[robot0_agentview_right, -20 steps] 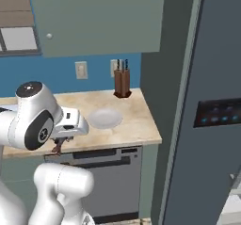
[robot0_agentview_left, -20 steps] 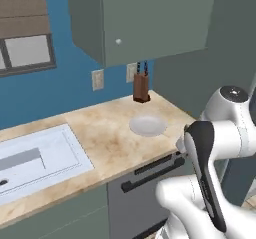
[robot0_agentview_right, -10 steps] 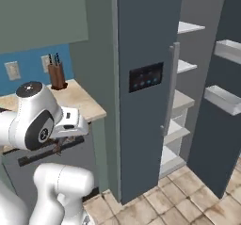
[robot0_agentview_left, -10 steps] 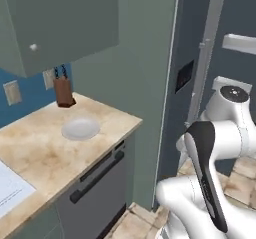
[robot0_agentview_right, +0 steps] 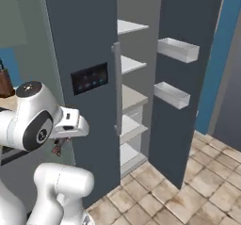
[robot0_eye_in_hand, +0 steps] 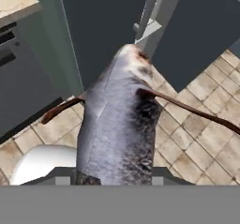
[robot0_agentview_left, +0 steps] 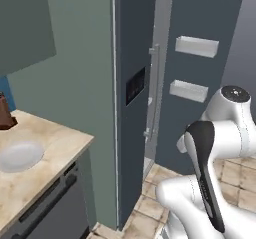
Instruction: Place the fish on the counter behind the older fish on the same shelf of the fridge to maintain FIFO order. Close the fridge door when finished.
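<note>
The dark grey-black fish (robot0_eye_in_hand: 119,120) hangs close before the hand camera, nose pointing away toward the fridge, brown fins spread to both sides. My gripper (robot0_agentview_right: 60,143) is shut on it, low beside the arm's white body; the fish covers the fingertips. The dark slate-blue fridge (robot0_agentview_right: 80,40) stands ahead, its left door shut and its right door (robot0_agentview_right: 188,78) swung open. White shelves (robot0_agentview_right: 129,64) show in the gap. The older fish is out of view. The beige counter (robot0_agentview_left: 45,148) lies at the left.
Two white door bins (robot0_agentview_right: 178,50) project from the open door. A pale round plate (robot0_agentview_left: 20,155) and a brown knife block (robot0_agentview_left: 5,115) sit on the counter. A dark dishwasher front (robot0_agentview_left: 50,208) is below it. Tiled floor (robot0_agentview_right: 179,191) spreads before the fridge.
The whole picture has swung from the sink and counter round to the fridge, so the base has turned and moved right. The fish stays held in the gripper.
</note>
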You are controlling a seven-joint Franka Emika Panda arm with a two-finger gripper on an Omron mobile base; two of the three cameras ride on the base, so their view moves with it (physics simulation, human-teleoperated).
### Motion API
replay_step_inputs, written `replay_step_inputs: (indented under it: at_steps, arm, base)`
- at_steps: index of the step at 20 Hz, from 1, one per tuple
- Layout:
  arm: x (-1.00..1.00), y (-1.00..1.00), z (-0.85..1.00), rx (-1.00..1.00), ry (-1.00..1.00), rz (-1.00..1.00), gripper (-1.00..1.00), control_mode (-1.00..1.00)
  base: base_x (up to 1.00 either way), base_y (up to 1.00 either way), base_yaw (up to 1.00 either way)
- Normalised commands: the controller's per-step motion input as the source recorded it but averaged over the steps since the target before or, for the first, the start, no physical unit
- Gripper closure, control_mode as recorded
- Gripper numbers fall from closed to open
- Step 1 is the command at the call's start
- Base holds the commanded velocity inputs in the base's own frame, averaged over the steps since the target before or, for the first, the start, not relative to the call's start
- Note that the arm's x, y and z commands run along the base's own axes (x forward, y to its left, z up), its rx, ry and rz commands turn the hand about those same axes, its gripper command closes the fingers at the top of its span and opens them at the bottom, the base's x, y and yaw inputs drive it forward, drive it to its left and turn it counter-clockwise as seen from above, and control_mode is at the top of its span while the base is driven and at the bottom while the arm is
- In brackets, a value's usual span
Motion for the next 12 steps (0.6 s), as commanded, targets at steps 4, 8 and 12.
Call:
replay_step_inputs:
  at_steps: [4,8,12]
  arm:
    - [0.0,0.0,0.0,0.0,0.0,0.0,1.0,1.0]
    - [0.0,0.0,0.0,0.0,0.0,0.0,1.0,1.0]
    - [0.0,0.0,0.0,0.0,0.0,0.0,1.0,1.0]
  base:
    - [0.67,-0.66,0.08]
    - [0.8,-0.44,0.3]
    - [0.64,-0.39,0.35]
